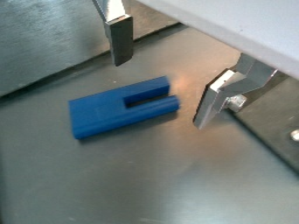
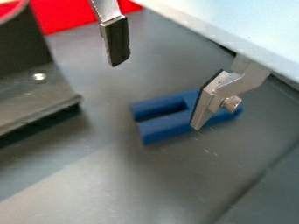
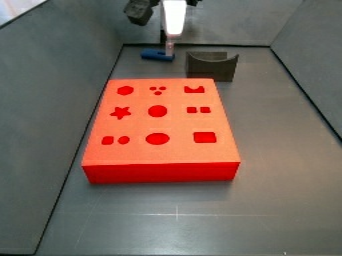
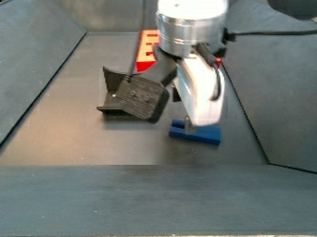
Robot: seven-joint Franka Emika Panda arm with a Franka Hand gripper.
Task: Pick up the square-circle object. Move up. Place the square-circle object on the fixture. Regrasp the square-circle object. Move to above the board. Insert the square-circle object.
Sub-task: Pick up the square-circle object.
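- The square-circle object (image 1: 121, 108), a small matte blue block with a slot cut into one end, lies flat on the dark bench (image 1: 140, 184).
- The gripper (image 1: 167, 74) hangs just above it, jaws wide and holding nothing.
- A side view shows the glossy red board (image 3: 160, 125) with its shaped holes.
- Another side view shows the dark notched fixture (image 4: 133, 94) beside the block.
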